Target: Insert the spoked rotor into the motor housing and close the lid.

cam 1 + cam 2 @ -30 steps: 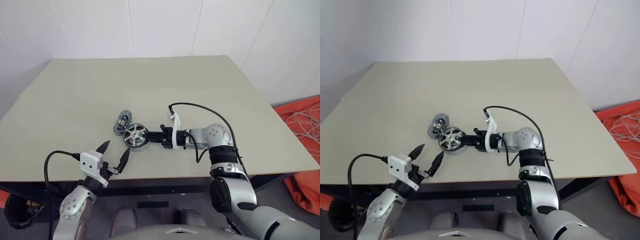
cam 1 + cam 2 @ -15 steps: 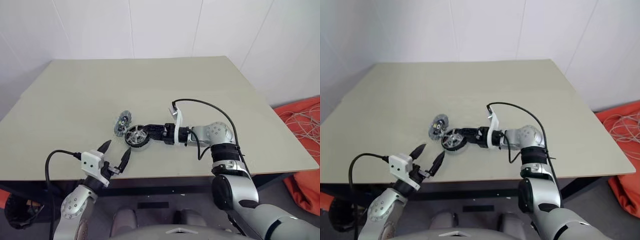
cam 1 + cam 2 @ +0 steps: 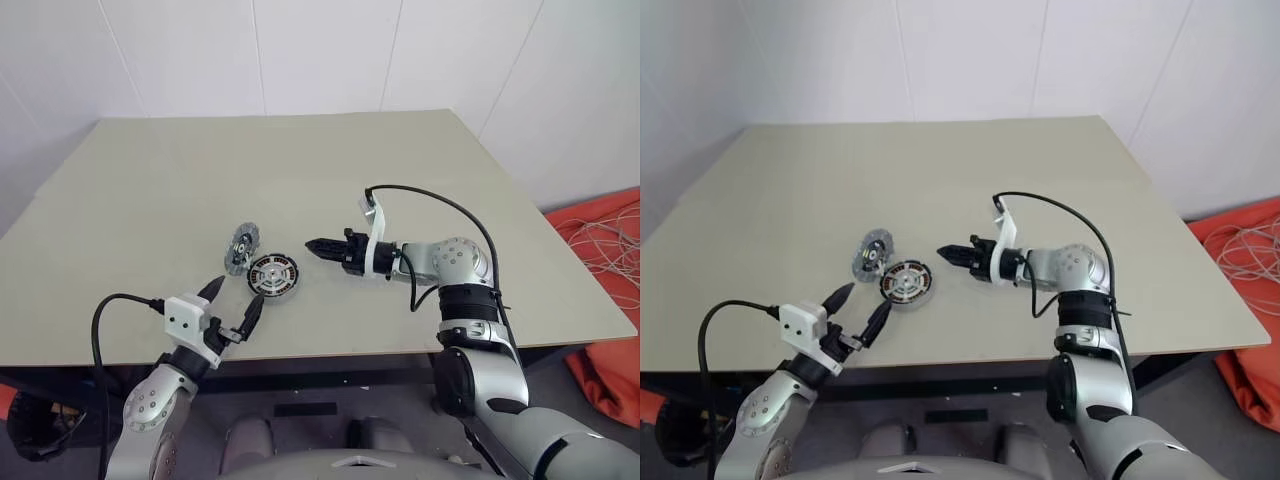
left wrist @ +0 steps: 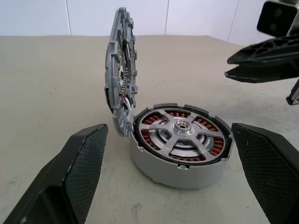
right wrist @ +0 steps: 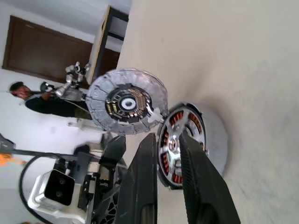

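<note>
White-walled room, pale worktop point(image 3: 420, 190), one motor assembly near its front edge.

Item: motor housing point(image 4: 180, 148), flat on the worktop, copper windings showing. Spoked rotor point(image 4: 183, 134) sat inside it, silver spokes and hub level with the rim; I judged insertion done.

Item: lid point(image 4: 120, 84), upright on edge, hinged open at the housing's side. Closing remained.

Item: right gripper point(image 3: 318, 246), just beside the housing, apart from it, jaws nearly pressed together, empty.

Item: left gripper point(image 3: 233, 307), near the worktop's front edge, jaws spread wide, empty, pointed at the housing.
</note>
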You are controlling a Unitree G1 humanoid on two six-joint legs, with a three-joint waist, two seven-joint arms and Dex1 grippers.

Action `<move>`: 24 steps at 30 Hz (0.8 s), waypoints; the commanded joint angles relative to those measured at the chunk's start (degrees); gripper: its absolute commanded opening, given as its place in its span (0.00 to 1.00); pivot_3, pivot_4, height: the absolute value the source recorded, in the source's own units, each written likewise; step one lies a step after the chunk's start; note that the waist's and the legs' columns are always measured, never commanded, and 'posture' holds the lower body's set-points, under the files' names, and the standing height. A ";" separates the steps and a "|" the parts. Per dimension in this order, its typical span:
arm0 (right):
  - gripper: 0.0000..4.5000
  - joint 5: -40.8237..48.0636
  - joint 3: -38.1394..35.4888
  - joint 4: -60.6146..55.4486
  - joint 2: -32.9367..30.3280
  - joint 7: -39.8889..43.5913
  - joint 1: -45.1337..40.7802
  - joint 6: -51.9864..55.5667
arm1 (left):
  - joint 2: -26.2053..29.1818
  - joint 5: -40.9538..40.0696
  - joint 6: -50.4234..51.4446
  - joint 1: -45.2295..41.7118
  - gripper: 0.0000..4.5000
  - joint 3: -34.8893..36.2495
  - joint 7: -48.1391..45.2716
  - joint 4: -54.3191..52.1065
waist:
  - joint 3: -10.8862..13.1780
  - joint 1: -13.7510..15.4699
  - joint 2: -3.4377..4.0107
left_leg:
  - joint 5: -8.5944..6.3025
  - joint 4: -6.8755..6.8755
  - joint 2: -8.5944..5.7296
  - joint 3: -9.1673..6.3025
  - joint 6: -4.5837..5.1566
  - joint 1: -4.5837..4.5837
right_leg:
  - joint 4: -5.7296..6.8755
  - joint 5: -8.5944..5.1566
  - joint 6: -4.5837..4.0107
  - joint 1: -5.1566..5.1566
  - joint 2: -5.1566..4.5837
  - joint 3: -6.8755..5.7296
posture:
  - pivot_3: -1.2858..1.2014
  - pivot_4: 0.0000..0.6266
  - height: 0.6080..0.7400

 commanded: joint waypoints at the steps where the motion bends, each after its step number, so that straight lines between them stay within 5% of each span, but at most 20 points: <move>1: 0.19 -5.27 8.90 -10.02 -0.57 2.99 2.53 -11.84 | 0.20 -0.84 0.14 -0.41 1.00 0.40 0.16 -2.90 | 0.00 -0.01 0.00 | 0.00 -0.01 0.00 0.00 0.00 0.01 | 0.00 0.00 0.00 0.00 0.00 0.00 | 0.52 0.00 1.00; 5: 0.00 -13.94 20.68 -13.59 -2.90 7.27 4.85 -24.73 | 0.27 -0.84 0.29 -0.33 1.00 0.56 0.13 -2.86 | 0.00 -0.04 -0.03 | -0.09 0.00 -0.02 0.00 0.16 0.01 | -0.02 -0.01 0.02 0.01 -0.02 0.01 | 0.52 0.00 1.00; 12: 0.00 -22.27 30.38 -8.94 -2.20 10.69 5.42 -36.00 | 0.39 -0.79 -0.06 0.15 1.00 0.51 -0.26 -2.49 | 0.00 -0.20 -0.08 | -0.10 0.02 -0.01 -0.03 0.16 0.00 | -0.02 -0.01 0.02 0.00 0.01 0.01 | 0.52 0.00 1.00; 24: 0.00 -27.60 33.75 -1.84 0.37 13.61 4.21 -39.82 | 0.23 -0.75 -0.49 0.82 1.00 0.42 -0.19 -2.23 | 0.01 -0.23 -0.13 | -0.10 0.01 0.00 -0.04 0.18 -0.04 | -0.01 -0.01 0.01 -0.03 0.02 0.02 | 0.52 0.00 1.00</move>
